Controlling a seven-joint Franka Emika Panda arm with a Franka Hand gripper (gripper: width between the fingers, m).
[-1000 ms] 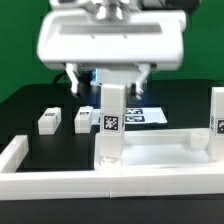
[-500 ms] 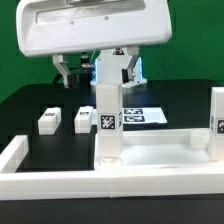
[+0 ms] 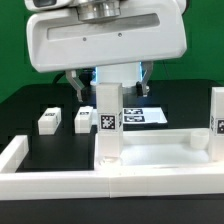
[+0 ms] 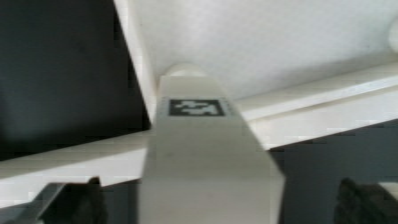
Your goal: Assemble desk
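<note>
Lying flat on a black table (image 3: pixel 30 100), pushed against a long low white border wall (image 3: pixel 60 182): a white plastic rectangular tabletop panel with a raised rim (image 3: pixel 160 148). Standing upright at its near corner towards the exterior view's left: a white square-section leg with a black-and-white tag (image 3: pixel 110 125). Hovering directly above that leg: a large white two-finger gripper (image 3: pixel 110 86), jaws spread wide, one dark finger (image 4: pixel 71 198) on each side of the leg's top, a clear gap both sides, nothing held. At the exterior view's right edge, a second upright tagged leg (image 3: pixel 217 118). Further to the exterior view's left, on the black table, two loose white tagged pieces (image 3: pixel 48 121), well apart from the panel. Behind the first leg, the flat marker board (image 3: pixel 142 115).
</note>
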